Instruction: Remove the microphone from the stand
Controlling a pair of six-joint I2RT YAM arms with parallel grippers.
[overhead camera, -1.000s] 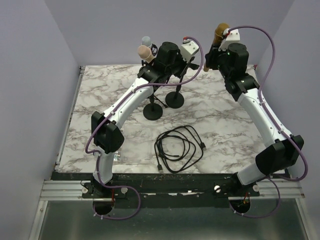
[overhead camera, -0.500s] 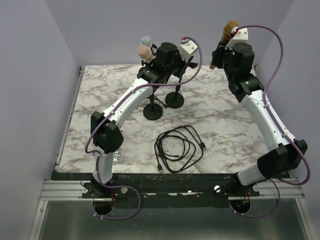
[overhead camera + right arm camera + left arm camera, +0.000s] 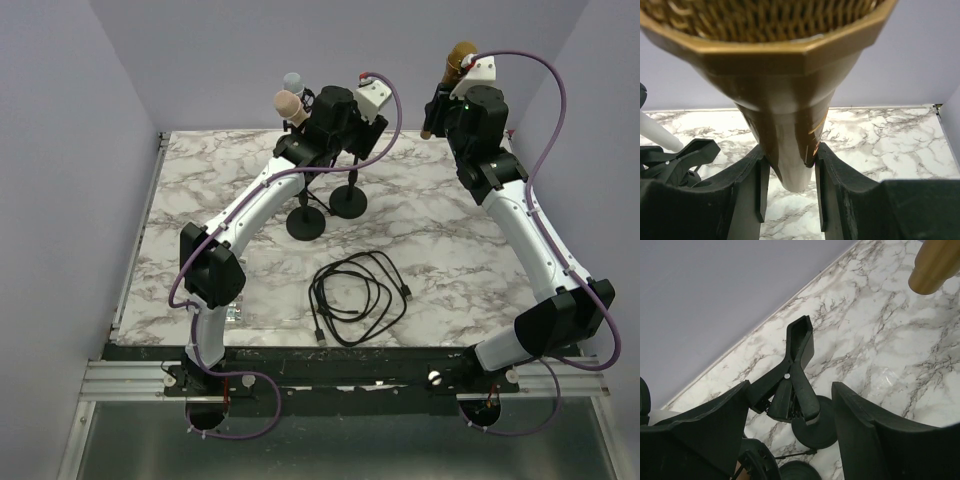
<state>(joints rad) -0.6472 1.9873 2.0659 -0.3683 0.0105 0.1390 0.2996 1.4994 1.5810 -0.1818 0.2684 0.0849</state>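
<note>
Right fingers point(image 3: 837, 190): clamped on microphone point(image 3: 790, 115), held high at 1 o'clock, clear of stand point(image 3: 815, 429).
Left fingers point(image 3: 865, 435): spread around empty clip point(image 3: 801, 342); no bracing needed.

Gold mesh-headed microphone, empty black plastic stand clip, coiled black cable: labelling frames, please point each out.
Gold mesh-headed microphone point(image 3: 790, 125): right wrist view, tapered body.
Empty black plastic stand clip point(image 3: 800, 350): left wrist view, upper prong.
Coiled black cable point(image 3: 317, 300): top external view, coil's left side.
</note>
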